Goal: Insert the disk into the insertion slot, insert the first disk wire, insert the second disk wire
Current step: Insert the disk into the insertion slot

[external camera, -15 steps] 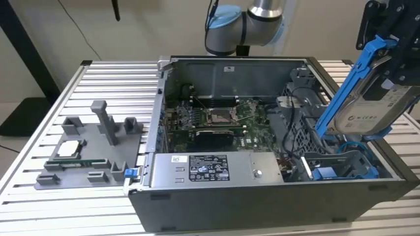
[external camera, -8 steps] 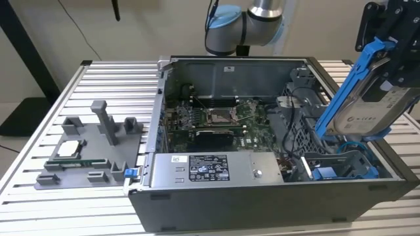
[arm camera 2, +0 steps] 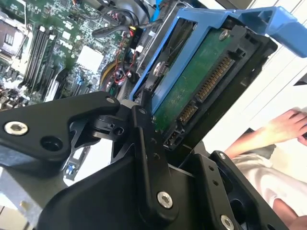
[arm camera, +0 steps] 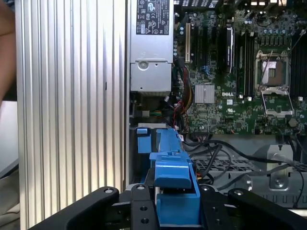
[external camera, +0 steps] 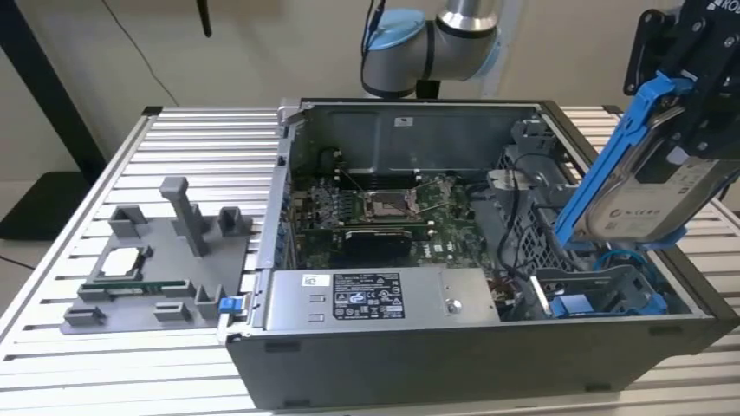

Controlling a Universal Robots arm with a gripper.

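Blue plastic frames the disk (external camera: 647,186), which hangs at the far right of the exterior view. It is tilted steeply, its white label facing us and its lower end pointing down toward the insertion slot (external camera: 601,276). We see the disk above that grey bay with its blue rails in the lower right corner of the open computer case (external camera: 463,364), and not seated in it.

The gripper (external camera: 691,130) is clamped on the disk's upper end, at the upper right of the exterior view. In the first wrist view the blue carrier sits squeezed between the black fingers (arm camera: 142,207). In the second wrist view we look along the disk's underside, where the green circuit board (arm camera 2: 201,81) and its row of connector pins face the camera.

Inside the case, the motherboard (external camera: 382,208) lies at the middle of the exterior view and the grey power supply (external camera: 382,296) runs along the near wall. The case rests on a slatted aluminium table (external camera: 116,364). On the exterior view's left, a grey fixture tray (external camera: 151,260) lies on the slats.

A person's hand (arm camera 2: 288,127) shows in the second wrist view beyond the disk, apart from it.
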